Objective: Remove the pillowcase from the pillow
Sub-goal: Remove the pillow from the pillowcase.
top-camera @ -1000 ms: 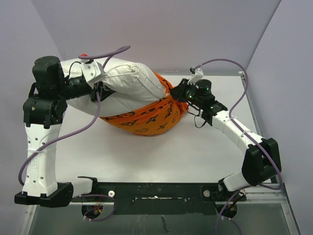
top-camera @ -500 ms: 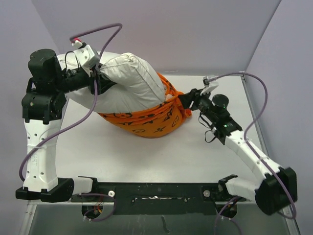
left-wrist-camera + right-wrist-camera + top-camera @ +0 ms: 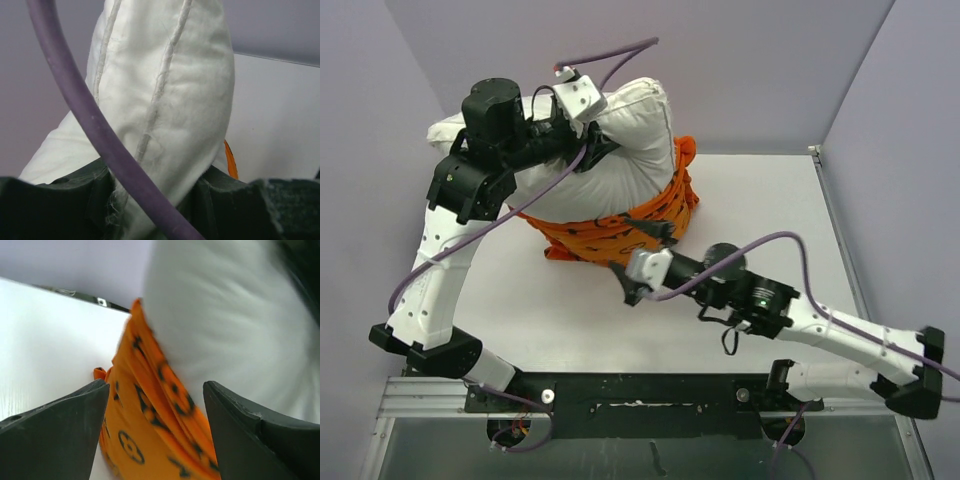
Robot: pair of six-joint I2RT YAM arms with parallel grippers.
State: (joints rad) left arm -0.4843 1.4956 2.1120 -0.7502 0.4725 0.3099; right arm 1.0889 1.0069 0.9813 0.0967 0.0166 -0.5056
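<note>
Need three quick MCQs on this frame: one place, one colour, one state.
1. Where is the pillowcase?
A) bunched round one end of the pillow
B) fully covering it
C) lying apart from it
2. Pillowcase colour?
A) blue
B) plain white
C) orange, black motifs
3. Right end effector?
A) shut on the pillow
B) open
C) shut on the pillowcase
Key: 1A, orange fabric wraps only the white cushion's near end; 2C, shown in top and wrist views; 3B, its jaws stand apart, pinching nothing.

Left end effector (image 3: 592,152) grips a white pillow (image 3: 632,125) standing on the tabletop (image 3: 760,200), orange pillowcase (image 3: 605,230) bunched around its base; right end effector (image 3: 630,278) close beside the pillowcase.
</note>
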